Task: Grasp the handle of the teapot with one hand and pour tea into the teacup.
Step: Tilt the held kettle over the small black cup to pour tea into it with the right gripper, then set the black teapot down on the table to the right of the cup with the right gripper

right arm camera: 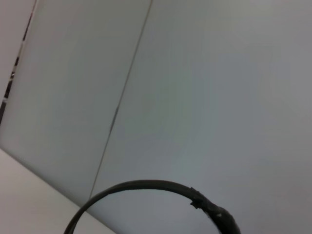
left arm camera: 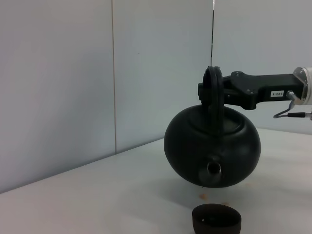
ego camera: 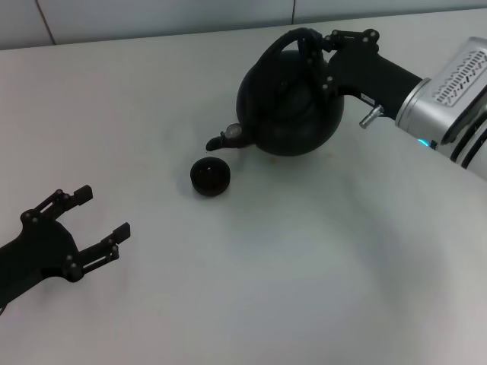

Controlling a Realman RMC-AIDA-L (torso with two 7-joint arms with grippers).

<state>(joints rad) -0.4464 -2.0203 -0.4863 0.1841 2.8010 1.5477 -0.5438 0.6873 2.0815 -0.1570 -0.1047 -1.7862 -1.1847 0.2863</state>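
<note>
The round black teapot hangs above the table, tipped with its stubby spout pointing down toward the teacup. My right gripper is shut on the arched handle at the top of the pot. In the left wrist view the teapot floats clear of the table, its spout just above and behind the teacup. The right wrist view shows only the handle's hoop against the wall. My left gripper rests open at the near left of the table, holding nothing.
The white table stretches around the cup and pot, ending at a grey panelled wall behind. A few small brown spots mark the table beneath the pot.
</note>
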